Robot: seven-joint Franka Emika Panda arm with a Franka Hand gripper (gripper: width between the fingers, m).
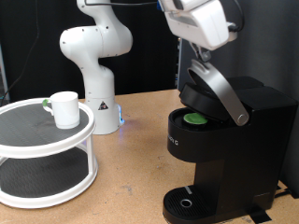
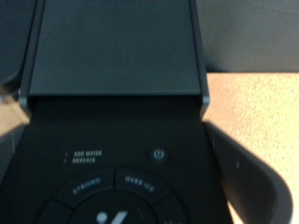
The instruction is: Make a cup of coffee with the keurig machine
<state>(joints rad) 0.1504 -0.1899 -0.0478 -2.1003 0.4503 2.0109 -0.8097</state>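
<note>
A brown wooden counter point(image 1: 140, 159) runs under a dark backdrop, with the arm's white base point(image 1: 93, 65) standing at the rear.

At nine o'clock in the exterior view sits a white two-tier stand point(image 1: 47, 159). The cup point(image 1: 65, 109) rests on its top shelf, its green handle facing left.

Toward three o'clock stands the keurig machine point(image 1: 220, 149), its lid point(image 1: 210, 89) tilted up on the silver handle band. A green-topped pod point(image 1: 196, 119) lies in the open chamber. The round drip base point(image 1: 187, 203) below holds nothing.

At one o'clock the claw point(image 1: 201, 23) hangs right above the raised lid. Whether its fingers are spread or closed, I cannot tell; the wrist view shows only the machine's black top and buttons point(image 2: 159, 154).

My worry: the cup is well apart from the drip base, so brewing now would spill coffee. An off-centre push on the lid could also slip off the handle or shove the machine.
</note>
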